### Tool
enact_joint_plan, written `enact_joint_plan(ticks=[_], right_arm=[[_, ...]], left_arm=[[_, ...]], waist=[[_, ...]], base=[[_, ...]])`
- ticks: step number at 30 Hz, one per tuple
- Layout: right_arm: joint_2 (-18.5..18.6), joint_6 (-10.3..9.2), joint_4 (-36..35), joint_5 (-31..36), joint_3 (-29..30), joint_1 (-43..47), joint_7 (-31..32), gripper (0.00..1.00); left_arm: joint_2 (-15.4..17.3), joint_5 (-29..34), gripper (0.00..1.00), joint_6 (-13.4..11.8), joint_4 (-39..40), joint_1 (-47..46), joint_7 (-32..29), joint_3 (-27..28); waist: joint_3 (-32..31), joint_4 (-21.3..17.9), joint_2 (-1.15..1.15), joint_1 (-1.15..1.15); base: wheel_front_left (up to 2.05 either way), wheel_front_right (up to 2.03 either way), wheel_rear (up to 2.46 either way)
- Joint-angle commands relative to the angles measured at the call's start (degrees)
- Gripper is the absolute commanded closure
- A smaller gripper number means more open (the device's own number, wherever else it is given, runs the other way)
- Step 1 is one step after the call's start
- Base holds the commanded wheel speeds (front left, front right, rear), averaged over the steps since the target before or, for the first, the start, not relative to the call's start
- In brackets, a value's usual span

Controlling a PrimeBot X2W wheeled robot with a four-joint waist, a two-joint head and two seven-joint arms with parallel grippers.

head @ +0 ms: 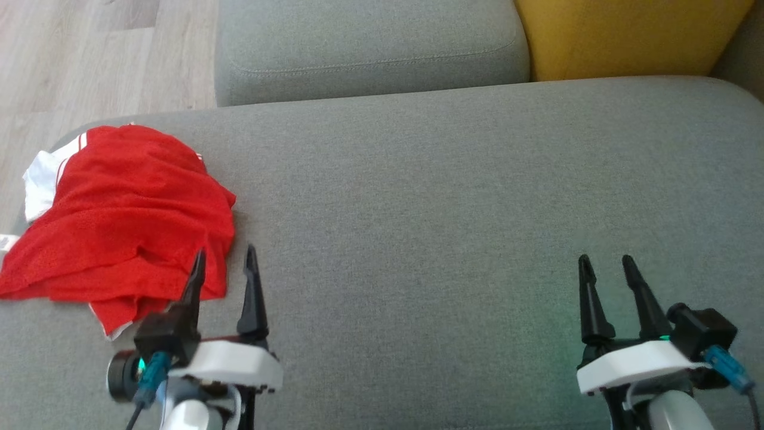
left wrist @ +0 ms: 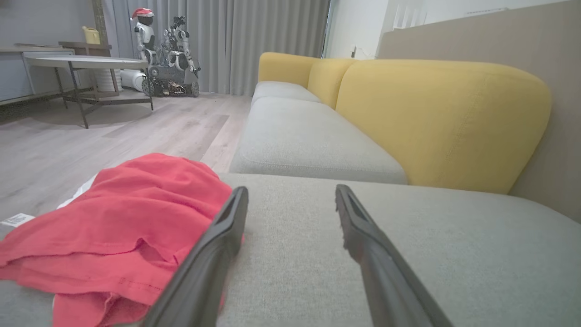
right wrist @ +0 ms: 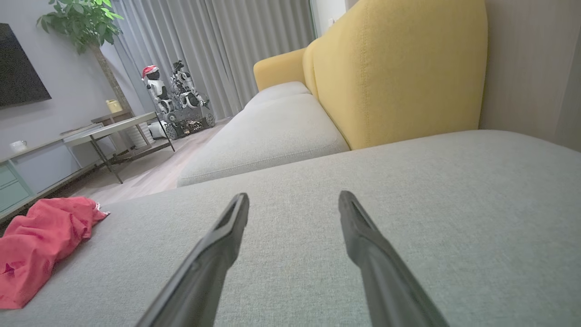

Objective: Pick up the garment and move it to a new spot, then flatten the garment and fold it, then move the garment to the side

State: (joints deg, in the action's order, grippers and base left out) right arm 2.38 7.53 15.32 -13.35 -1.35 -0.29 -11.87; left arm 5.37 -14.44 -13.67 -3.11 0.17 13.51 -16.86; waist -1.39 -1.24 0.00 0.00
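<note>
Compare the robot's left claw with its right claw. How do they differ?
The left claw sits at the edge of the red garment, one finger overlapping it in the head view; the right claw has bare grey cushion around it. The right claw's fingers lean leftward there; the left claw's point nearly straight up. Both are open and hold nothing.

Red garment [head: 131,221] with white trim — crumpled, folds overlapping — at the cushion's left edge
</note>
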Motion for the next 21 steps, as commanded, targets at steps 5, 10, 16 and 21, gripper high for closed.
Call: enact_joint_plan(ticks=[5,10,16,21], right_arm=[[0.5,-0.04,-0.3,2.3,-3.0,-2.7,-1.8,0.00],[0.5,-0.04,0.5,-0.4,-3.8,-2.9,-2.5,0.00],[0.5,-0.04,1.1,-1.1,-4.1,-3.2,-2.9,0.00],[0.5,-0.04,1.5,-1.3,-4.0,-3.2,-3.0,0.00]], left_arm=[[-1.5,3.4,0.00,3.3,-1.8,-0.2,1.4,4.7],[-2.3,3.2,0.00,6.0,-5.4,-0.5,1.5,6.8],[-2.5,2.2,0.00,6.6,-5.9,-0.8,1.5,7.1],[-2.5,1.6,0.00,6.2,-5.8,-1.0,1.5,6.9]], waist=[[0.0,-0.4,0.00,0.00],[0.0,-0.6,0.00,0.00],[0.0,-0.7,0.00,0.00],[-0.1,-0.7,0.00,0.00]], base=[[0.00,0.00,0.00],[0.00,0.00,0.00],[0.00,0.00,0.00],[0.00,0.00,0.00]])
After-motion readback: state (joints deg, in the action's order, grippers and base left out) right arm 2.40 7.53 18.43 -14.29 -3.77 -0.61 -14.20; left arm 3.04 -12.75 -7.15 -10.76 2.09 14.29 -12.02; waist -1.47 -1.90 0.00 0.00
